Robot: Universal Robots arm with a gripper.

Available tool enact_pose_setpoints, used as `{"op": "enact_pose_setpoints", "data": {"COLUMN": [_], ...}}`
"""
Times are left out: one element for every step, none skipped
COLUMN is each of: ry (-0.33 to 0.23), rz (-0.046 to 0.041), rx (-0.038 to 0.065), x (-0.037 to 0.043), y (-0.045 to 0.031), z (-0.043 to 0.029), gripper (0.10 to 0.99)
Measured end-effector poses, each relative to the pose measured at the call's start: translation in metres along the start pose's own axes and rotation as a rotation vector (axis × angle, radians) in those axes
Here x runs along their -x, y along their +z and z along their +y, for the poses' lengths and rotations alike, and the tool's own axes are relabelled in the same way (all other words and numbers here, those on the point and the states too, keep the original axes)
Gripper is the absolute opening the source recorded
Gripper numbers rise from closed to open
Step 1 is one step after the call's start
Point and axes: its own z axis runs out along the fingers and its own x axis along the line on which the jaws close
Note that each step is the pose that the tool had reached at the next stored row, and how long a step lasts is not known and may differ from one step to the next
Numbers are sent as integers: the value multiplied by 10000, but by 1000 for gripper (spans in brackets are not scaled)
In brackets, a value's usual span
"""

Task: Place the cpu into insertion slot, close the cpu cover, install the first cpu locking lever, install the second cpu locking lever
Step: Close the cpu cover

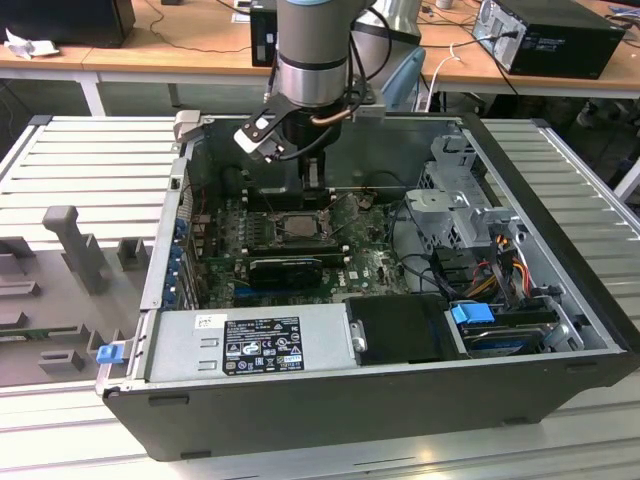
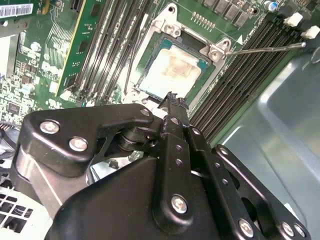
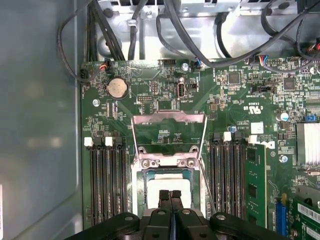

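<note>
Matte black fingers (image 3: 164,202), tips together — pale square cpu (image 3: 170,181) close by

The cpu (image 2: 172,71) is pale beige-silver, the cpu cover (image 3: 168,118) silvery, the circuit board (image 3: 150,80) green, the gripper (image 3: 170,196) black.

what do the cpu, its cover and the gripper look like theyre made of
The cpu: probably a metal lid, matte pale beige-silver with brownish smudges.
The cpu cover: likely sheet metal, a thin silvery frame that glints.
The gripper: matte black links held by shiny screws; metal or hard plastic, I cannot tell.
</note>
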Motion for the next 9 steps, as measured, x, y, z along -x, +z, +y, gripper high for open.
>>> {"op": "enact_pose_setpoints", "data": {"ry": [-1,-1,-1,-1,-1,-1,-1,0,1], "rz": [-1,-2,-2,-1,-1,-2,-2,-1,-2], "rx": [0,0,-1,0,0,0,-1,0,0], "x": [-1,-1,-1,-2,-2,-3,-3,-4,-4], "y": [0,0,1,1,2,2,3,3,1], "z": [8,15,27,40,49,61,65,66,67], "gripper": [106,106,106,106,106,106,106,106,106]}}
